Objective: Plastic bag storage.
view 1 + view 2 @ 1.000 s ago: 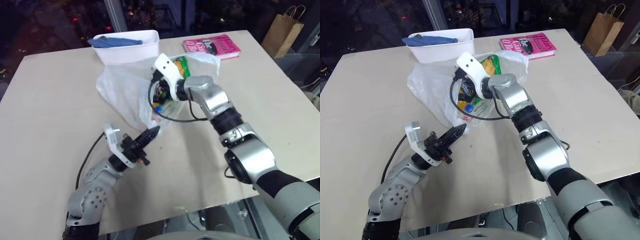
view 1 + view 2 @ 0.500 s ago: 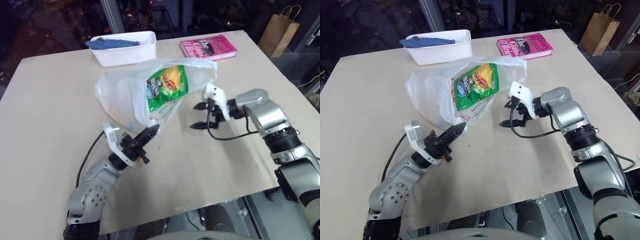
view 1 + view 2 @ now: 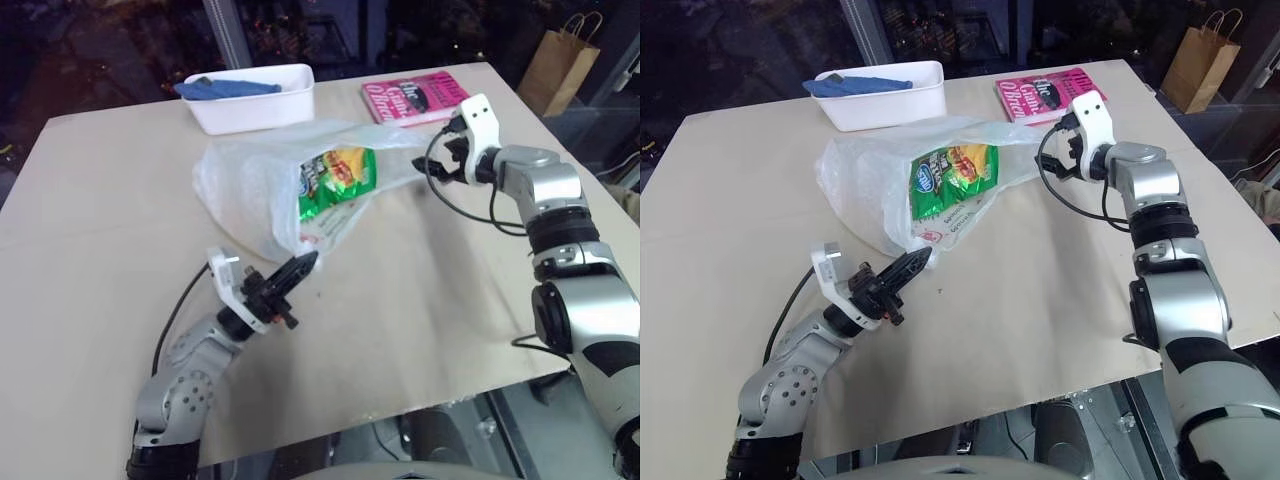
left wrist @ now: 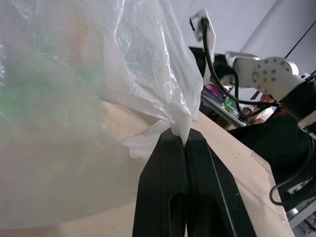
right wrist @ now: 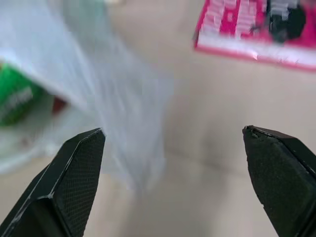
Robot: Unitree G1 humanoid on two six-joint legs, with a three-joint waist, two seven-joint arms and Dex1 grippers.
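The plastic bag (image 3: 245, 185), thin, translucent and white, lies slumped in the middle of the table with a green chips packet (image 3: 335, 180) inside it. My left gripper (image 3: 300, 268) is at the bag's near edge, shut on a fold of the film. In the left wrist view the black fingers (image 4: 168, 192) are pressed together with the plastic bag (image 4: 148, 74) pinched at their tips. My right gripper (image 3: 443, 160) hovers at the bag's far right corner, open with nothing between its fingers. In the right wrist view its fingertips (image 5: 74, 168) stand wide apart over the plastic bag (image 5: 123, 113).
A white bin (image 3: 255, 100) holding a blue cloth stands at the table's back. A pink book (image 3: 415, 98) lies at the back right, just behind my right gripper. A brown paper bag (image 3: 560, 65) stands on the floor beyond the table's right corner.
My right gripper came out of the bag's mouth and swung right and back toward the pink book. The bag's top has sagged lower. The left gripper has kept still.
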